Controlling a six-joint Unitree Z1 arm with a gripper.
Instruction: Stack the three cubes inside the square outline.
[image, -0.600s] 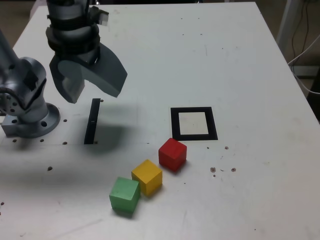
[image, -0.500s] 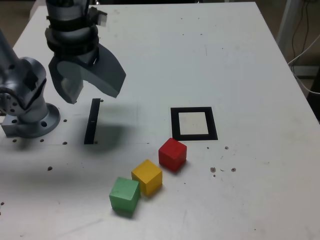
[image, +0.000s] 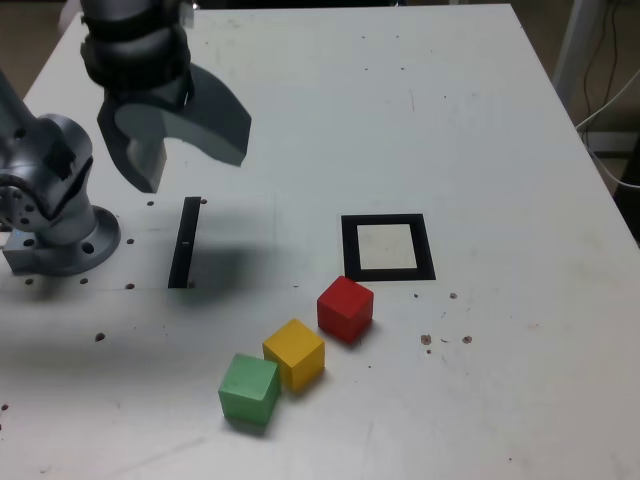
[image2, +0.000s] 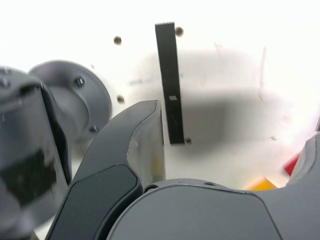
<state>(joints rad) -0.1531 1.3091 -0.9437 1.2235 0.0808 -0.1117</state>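
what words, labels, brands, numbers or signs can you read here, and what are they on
None can be read in either view.
Red cube, yellow cube, green cube: no lettering on the faces that show.
Square outline: plain black frame, pale centre, no text.
Black strip: a small pale mark, too small to make out.

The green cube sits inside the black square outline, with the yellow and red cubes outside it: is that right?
Not quite: the exterior view shows the green cube outside the black square outline too, beside the yellow cube.
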